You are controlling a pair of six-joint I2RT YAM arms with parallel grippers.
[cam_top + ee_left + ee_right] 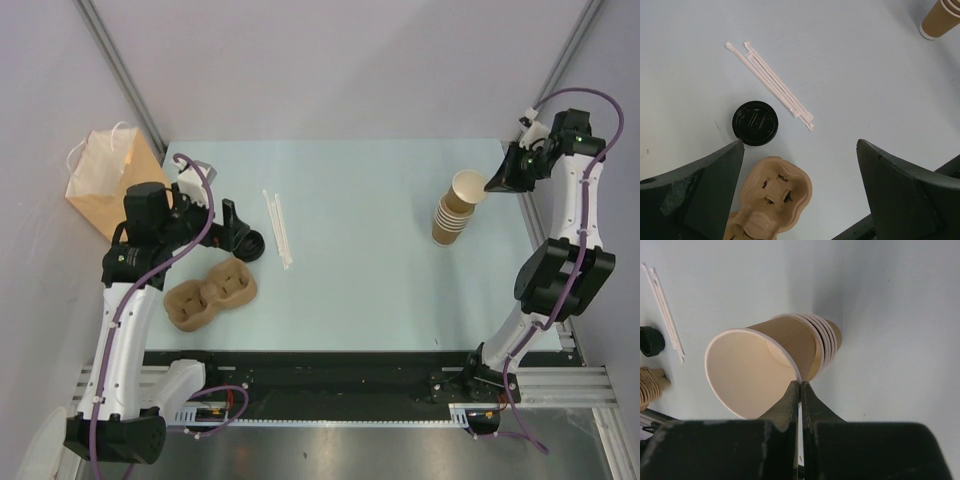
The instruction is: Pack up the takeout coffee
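My left claw (800, 147) is hanging spread wide over the stacked black lids (755, 123). The lid stack is lying flat on the surface (865, 75) beside the carrier tray (772, 195). It is looking thick, light and slippery, so I am guessing its edge is best to grab. Far right, my right claw (801, 390) is pinching the rim of the top cup (747, 372) on the stack (827, 340). It is tan paper, light and easy to squash, so I am thinking a soft pinch.

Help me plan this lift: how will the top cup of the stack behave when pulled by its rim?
Likely light: the top cup is empty paper. Its thin rim may flex where the right gripper pinches it. Nested in the stack, it might drag a cup along or tip the stack.
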